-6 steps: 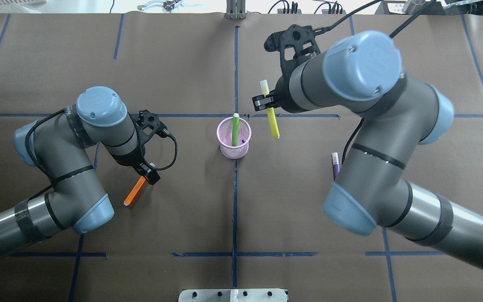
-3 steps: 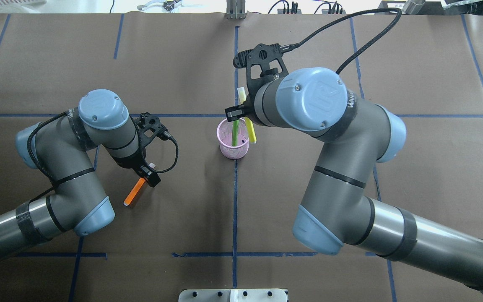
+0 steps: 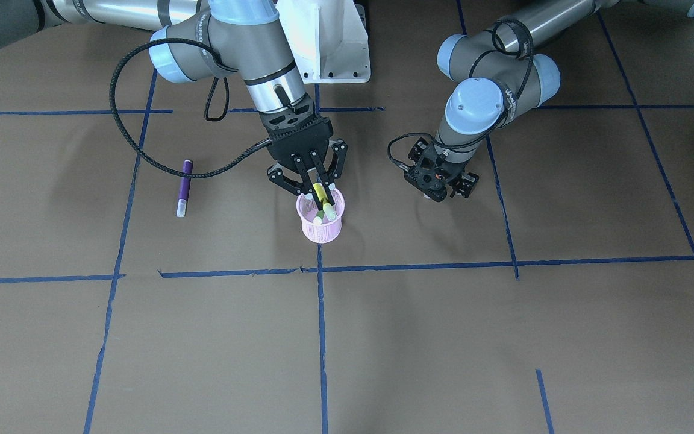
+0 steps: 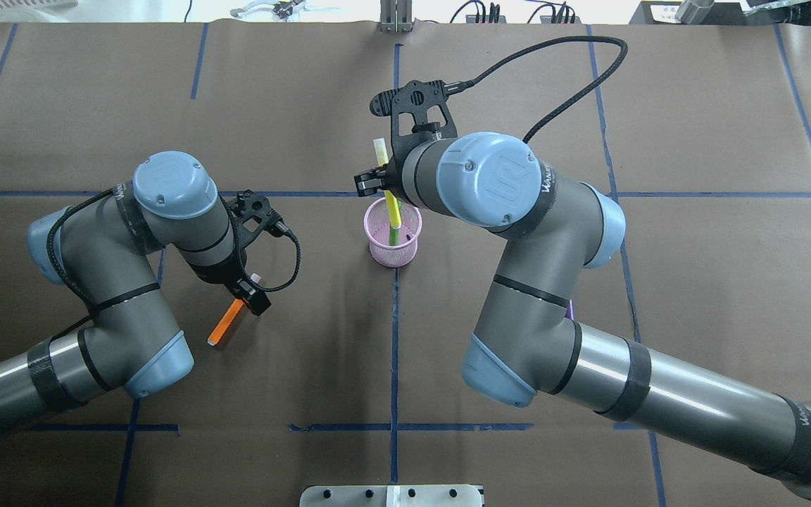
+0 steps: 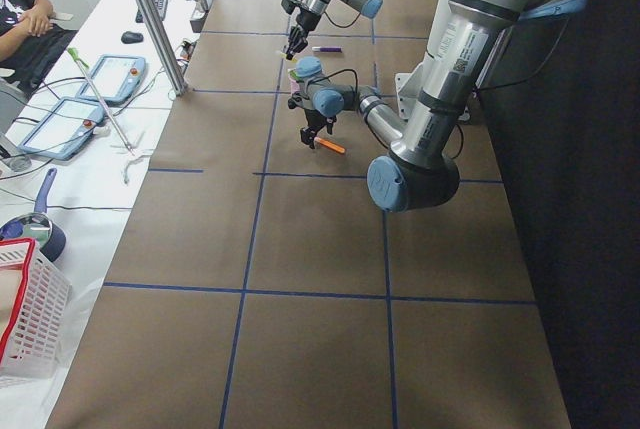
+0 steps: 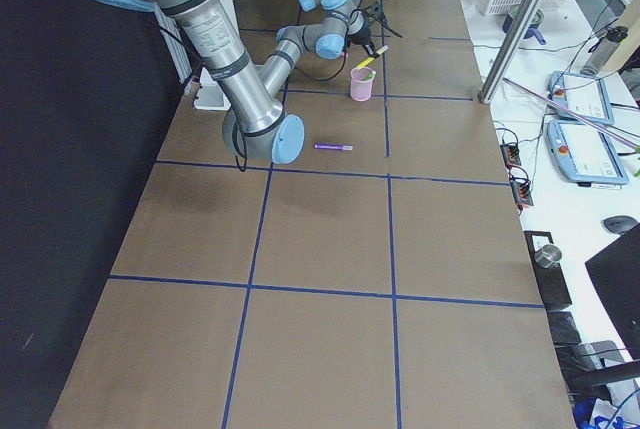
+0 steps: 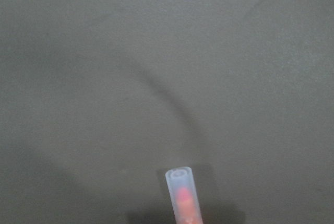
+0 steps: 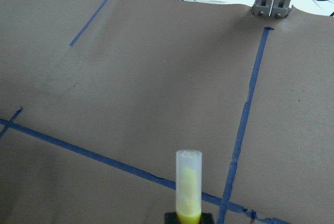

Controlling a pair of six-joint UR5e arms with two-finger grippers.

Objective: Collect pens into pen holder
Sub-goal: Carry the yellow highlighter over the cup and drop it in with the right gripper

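Note:
The pink mesh pen holder (image 4: 380, 255) stands at the table's middle, also in the front view (image 3: 321, 232). A green pen (image 4: 393, 237) stands in it. My right gripper (image 4: 383, 186) is shut on a yellow pen (image 4: 379, 151) just above the holder; the pen's lower end is still above the rim and its pale cap shows in the right wrist view (image 8: 188, 182). My left gripper (image 4: 249, 296) is open around the cap end of an orange pen (image 4: 224, 322), which lies on the table. A purple pen (image 3: 184, 187) lies flat on the table, mostly hidden under my right arm in the overhead view.
The white robot base (image 3: 329, 42) stands at the table's robot side. Blue tape lines (image 4: 395, 352) cross the brown table cover. A metal post (image 4: 393, 15) stands at the far edge. Tablets (image 5: 110, 77) and cables lie on the operators' bench beside the table.
My right arm has swung left with the yellow pen, from beside the holder to over it, and the pen's lower end has come over the holder. My left arm has barely moved.

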